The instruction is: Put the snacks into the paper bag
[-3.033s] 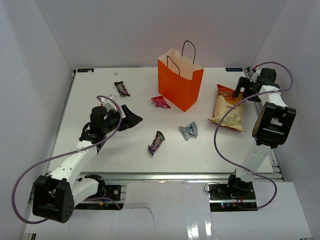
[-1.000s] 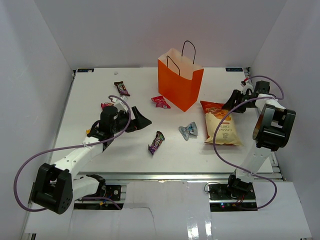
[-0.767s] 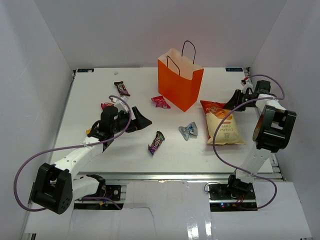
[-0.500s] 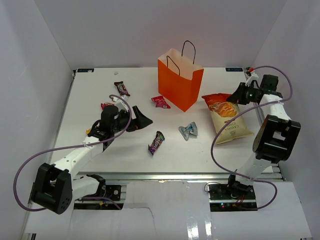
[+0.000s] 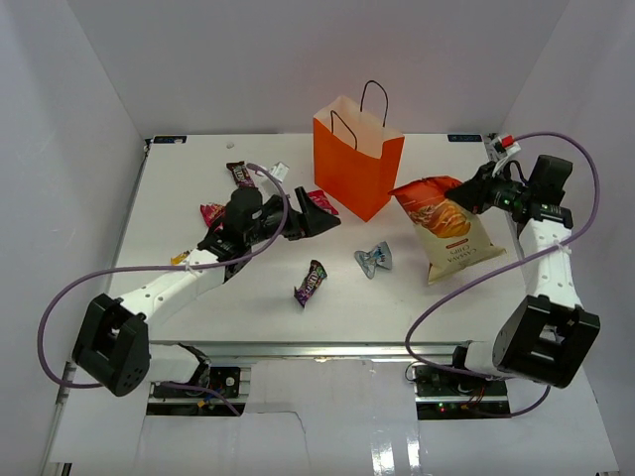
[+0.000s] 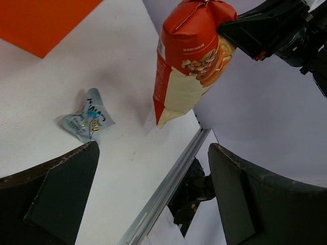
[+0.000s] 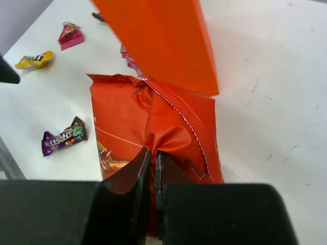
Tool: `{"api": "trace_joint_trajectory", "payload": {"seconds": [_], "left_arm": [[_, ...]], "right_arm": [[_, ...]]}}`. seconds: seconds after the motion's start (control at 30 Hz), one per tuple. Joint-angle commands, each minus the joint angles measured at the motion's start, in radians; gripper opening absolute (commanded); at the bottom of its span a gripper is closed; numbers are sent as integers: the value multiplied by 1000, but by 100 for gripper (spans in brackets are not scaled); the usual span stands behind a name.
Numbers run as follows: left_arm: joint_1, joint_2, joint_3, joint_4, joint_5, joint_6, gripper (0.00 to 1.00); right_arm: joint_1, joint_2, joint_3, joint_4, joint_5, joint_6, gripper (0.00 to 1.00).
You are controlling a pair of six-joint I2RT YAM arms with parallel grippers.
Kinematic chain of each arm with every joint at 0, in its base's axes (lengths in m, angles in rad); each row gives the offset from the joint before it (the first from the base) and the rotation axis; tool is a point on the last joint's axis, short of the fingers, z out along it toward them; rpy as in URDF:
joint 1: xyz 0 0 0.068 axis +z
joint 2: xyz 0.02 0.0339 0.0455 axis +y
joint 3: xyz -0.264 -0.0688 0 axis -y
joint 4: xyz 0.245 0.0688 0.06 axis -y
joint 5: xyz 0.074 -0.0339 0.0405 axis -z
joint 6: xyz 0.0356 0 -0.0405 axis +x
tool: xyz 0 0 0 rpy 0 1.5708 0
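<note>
The orange paper bag [image 5: 357, 164] stands upright at the back centre. My right gripper [image 5: 462, 194] is shut on the crimped top of the orange chip bag [image 5: 446, 226], which hangs tilted just right of the paper bag; in the right wrist view the fingers [image 7: 138, 171] pinch the chip bag [image 7: 153, 117] in front of the paper bag [image 7: 158, 41]. My left gripper [image 5: 322, 211] stands open and empty near the paper bag's left foot. On the table lie a silver-blue wrapper [image 5: 374, 260], a purple packet [image 5: 311, 283], a dark candy bar [image 5: 240, 176] and a pink-red wrapper [image 5: 211, 211].
A small yellow packet [image 5: 179, 259] lies beside the left forearm. The left wrist view shows the silver-blue wrapper [image 6: 84, 121], the hanging chip bag [image 6: 191, 56] and the table's metal front edge [image 6: 168, 184]. White walls close in the table [image 5: 198, 288] on three sides.
My right gripper closed on the chip bag's top and lifted it off the table, up and slightly to the left. My left arm reached right, toward the paper bag's foot.
</note>
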Motion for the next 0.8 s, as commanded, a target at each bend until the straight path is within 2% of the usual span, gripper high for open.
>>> {"api": "trace_joint_trajectory", "payload": {"seconds": [0.0, 0.27, 0.47, 0.6, 0.63, 0.67, 0.77], "left_arm": [[-65, 36, 58, 100, -13, 42, 98], [-180, 198, 202, 145, 4, 225, 98], [-208, 255, 272, 156, 41, 257, 98], [-223, 298, 308, 156, 104, 253, 88], [-227, 304, 311, 156, 119, 247, 80], [-231, 309, 311, 156, 142, 235, 77], [-241, 315, 295, 156, 150, 216, 71]], "right_arm": [[3, -106, -27, 0, -134, -93, 8], [55, -192, -5, -256, -204, -309, 8], [101, -204, 13, -418, -235, -472, 8], [133, -216, 16, -437, -234, -497, 8], [135, -218, 18, -429, -232, -494, 8], [138, -219, 16, -422, -232, -478, 8], [147, -224, 13, -380, -224, -454, 8]]}}
